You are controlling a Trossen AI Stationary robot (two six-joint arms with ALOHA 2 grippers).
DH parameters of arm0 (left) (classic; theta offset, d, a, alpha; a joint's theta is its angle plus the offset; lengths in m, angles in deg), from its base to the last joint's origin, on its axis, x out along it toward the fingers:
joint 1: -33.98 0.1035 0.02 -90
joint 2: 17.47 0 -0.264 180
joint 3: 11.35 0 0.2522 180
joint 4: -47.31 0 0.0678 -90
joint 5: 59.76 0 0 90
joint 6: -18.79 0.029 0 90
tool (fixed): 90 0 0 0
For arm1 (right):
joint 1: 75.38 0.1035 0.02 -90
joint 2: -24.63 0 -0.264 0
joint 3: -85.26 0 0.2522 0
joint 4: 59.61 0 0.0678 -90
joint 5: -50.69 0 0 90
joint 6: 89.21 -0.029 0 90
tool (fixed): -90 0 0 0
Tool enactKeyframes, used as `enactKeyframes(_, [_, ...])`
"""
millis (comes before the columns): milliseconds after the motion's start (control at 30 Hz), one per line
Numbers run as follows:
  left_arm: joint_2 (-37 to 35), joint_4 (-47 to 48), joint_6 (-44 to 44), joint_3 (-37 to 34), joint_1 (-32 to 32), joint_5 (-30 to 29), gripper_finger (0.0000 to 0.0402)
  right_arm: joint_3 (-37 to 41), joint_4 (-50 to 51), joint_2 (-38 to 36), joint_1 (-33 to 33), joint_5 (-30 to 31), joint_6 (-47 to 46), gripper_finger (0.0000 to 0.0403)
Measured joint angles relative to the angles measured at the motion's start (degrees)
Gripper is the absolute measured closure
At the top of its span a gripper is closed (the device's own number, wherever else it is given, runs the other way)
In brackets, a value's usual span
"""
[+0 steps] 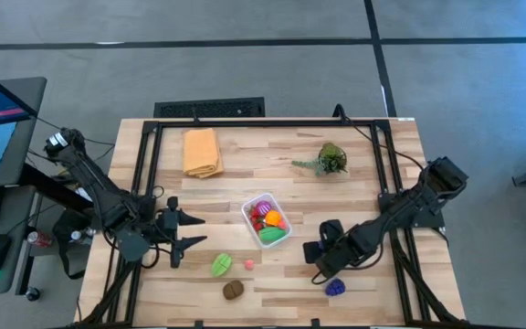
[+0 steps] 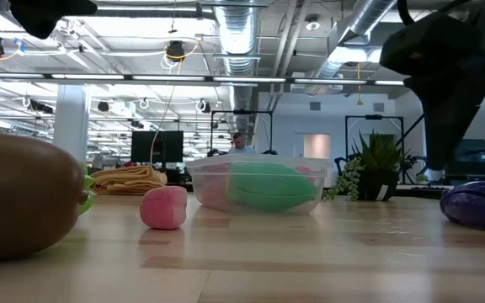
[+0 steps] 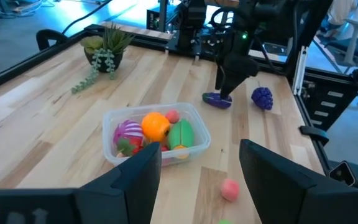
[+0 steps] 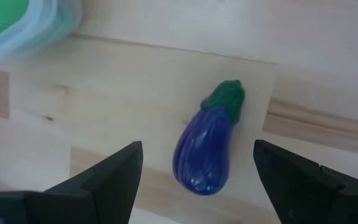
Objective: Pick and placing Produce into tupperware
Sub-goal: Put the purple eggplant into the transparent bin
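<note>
The clear tupperware (image 1: 265, 219) sits mid-table and holds a green, an orange, a red and a striped purple toy (image 3: 156, 134). A purple eggplant with a green cap (image 4: 207, 149) lies flat on the wood. My right gripper (image 4: 197, 149) hovers over it, open, one finger on each side and not touching; the left wrist view shows it above the eggplant (image 3: 217, 99). My left gripper (image 1: 176, 233) waits open to the left of the tupperware. Loose on the table lie purple grapes (image 1: 335, 288), a green piece (image 1: 221, 265), a small pink piece (image 1: 248, 264) and a brown piece (image 1: 233, 290).
A folded orange-yellow cloth (image 1: 202, 151) lies at the far left of the table and a leafy plant sprig (image 1: 331, 160) at the far right. Black frame rails run along both sides. In the low view the brown piece (image 2: 15, 198) sits at the near edge.
</note>
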Motion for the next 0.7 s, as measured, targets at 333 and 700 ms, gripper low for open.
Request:
enactKeyframes(333, [0.00, 1.48, -1.25, 0.02, 0.00, -0.61, 0.0193, 0.03, -3.55, 4.47, -2.15, -4.39, 3.42, 0.0075])
enactKeyframes(700, [0.00, 2.37, -1.77, 0.02, 0.01, -0.69, 0.0193, 0.00, -1.17, 4.40, -2.17, -5.70, 2.53, 0.0100])
